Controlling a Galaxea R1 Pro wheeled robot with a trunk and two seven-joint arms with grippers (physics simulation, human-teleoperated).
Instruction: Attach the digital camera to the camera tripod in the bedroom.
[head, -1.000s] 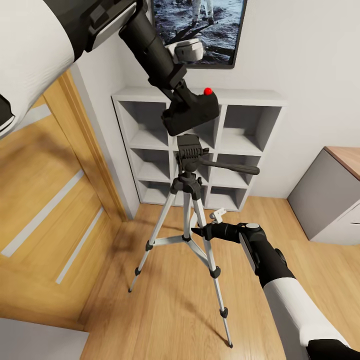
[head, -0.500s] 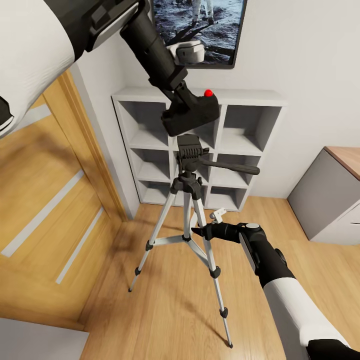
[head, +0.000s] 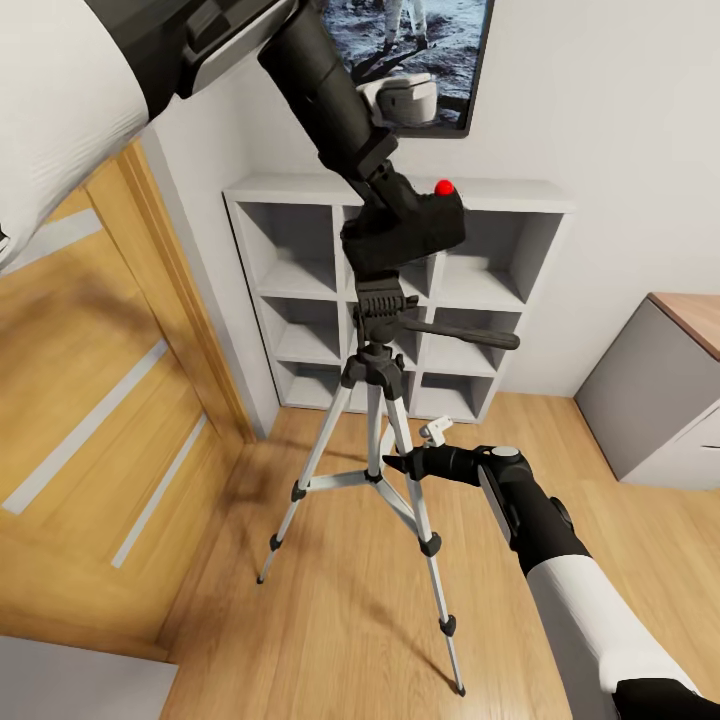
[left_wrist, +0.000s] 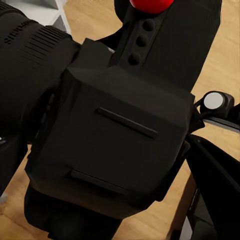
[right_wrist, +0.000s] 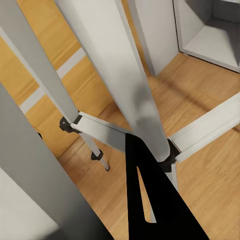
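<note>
A white shelf unit with open square cubbies stands against the pale wall. Above it hangs a dark-framed picture. A wooden door with pale stripes stands to the left. A grey cabinet with a wood top sits at the right edge, on the light wood floor.

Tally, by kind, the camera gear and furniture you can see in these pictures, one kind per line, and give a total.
Small black digital camera with a round red button: 1
Silver-legged camera tripod with black head: 1
White cube shelving unit: 1
Wood-topped grey desk: 1
Wooden door: 1
Framed wall picture: 1
Total: 6
</note>
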